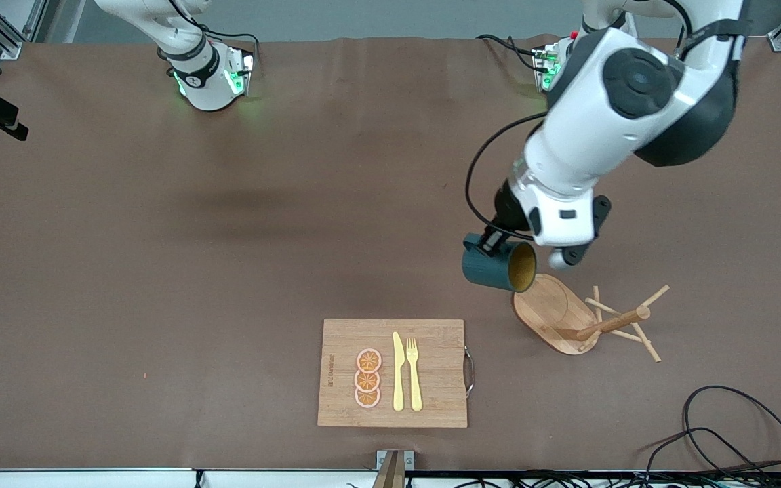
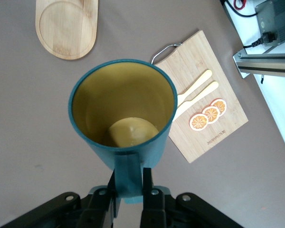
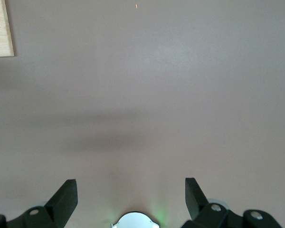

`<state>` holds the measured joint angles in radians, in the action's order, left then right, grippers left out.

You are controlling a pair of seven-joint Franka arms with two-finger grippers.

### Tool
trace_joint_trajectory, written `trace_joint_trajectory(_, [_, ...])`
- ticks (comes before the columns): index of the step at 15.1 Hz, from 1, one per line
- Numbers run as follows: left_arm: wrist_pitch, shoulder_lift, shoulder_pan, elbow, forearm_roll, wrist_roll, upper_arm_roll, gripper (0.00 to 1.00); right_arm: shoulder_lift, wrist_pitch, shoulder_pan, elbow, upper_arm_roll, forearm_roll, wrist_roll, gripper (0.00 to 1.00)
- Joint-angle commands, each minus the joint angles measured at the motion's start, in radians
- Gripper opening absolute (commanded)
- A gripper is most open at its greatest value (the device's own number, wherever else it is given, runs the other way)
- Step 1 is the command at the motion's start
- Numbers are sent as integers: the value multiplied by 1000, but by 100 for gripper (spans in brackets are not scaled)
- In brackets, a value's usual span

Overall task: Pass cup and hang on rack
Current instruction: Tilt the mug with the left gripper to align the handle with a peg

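The dark teal cup [image 1: 492,268] with a mustard-yellow inside hangs tilted on its side in the air, its mouth over the edge of the rack's base. My left gripper [image 1: 492,240] is shut on the cup's handle; the left wrist view shows the fingers [image 2: 152,183] clamping the handle under the cup [image 2: 121,109]. The light wooden rack [image 1: 587,318] stands on its oval base [image 2: 66,28] with a post and thin pegs. My right gripper [image 3: 129,192] is open and empty over bare table; it shows at the far left edge of the front view.
A rectangular wooden cutting board [image 1: 431,373] lies near the front edge with a yellow knife, a fork and three orange slices; it also shows in the left wrist view [image 2: 213,128]. Black cables [image 1: 736,434] lie at the front corner at the left arm's end.
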<state>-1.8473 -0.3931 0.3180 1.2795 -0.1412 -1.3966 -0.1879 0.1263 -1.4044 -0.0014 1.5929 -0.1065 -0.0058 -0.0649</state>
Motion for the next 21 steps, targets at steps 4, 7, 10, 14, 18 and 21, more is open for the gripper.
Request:
trace_joint_trajectory(4, [3, 2, -181, 21, -292, 76, -5, 1, 22, 5, 3, 21, -2, 17, -13, 100])
trace_joint_trajectory(7, [5, -24, -266, 38, -502, 168, -5, 1, 22, 5, 3, 22, -2, 17, -15, 100])
trace_joint_trajectory(10, [63, -67, -303, 38, -549, 191, -5, 1, 22, 5, 3, 21, -1, 17, -13, 100])
trace_joint_trajectory(14, [149, -107, -364, 38, -645, 217, -5, 1, 22, 5, 3, 19, -1, 17, -13, 100])
trace_joint_trajectory(18, [209, -133, -422, 41, -687, 272, -5, 2, 22, 5, 3, 18, -1, 17, -13, 100])
trace_joint_trajectory(21, [211, -168, -444, 40, -735, 266, -5, 2, 22, 5, 3, 16, -1, 17, -13, 100])
